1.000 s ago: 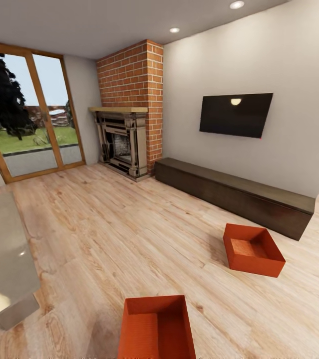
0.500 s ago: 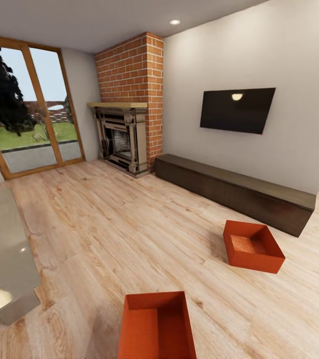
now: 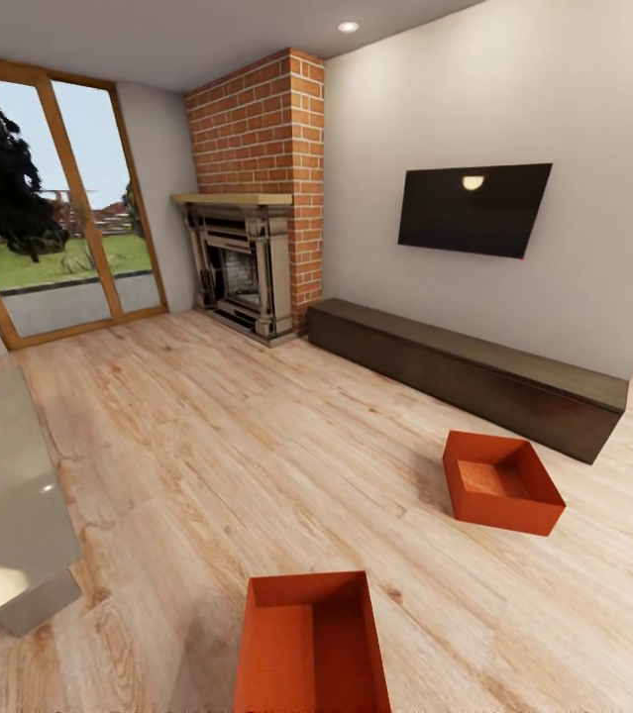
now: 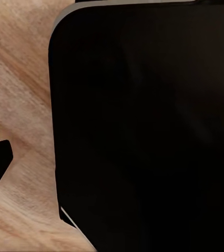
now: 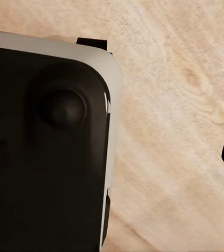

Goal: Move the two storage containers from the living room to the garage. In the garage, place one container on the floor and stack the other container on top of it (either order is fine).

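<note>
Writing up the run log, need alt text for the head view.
Two open orange-red boxes sit on a light wood floor: the near box at bottom centre, the far box to its right near a long dark cabinet. Behind are a brick fireplace, a wall TV and glass doors.

Both wrist cameras look down past dark robot body panels (image 4: 143, 126).

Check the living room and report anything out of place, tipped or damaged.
Nothing looks damaged or spilled. Two storage containers sit upright and open on the wood floor: one close in front, the other near the long low cabinet, set askew to it. Both look empty.
</note>
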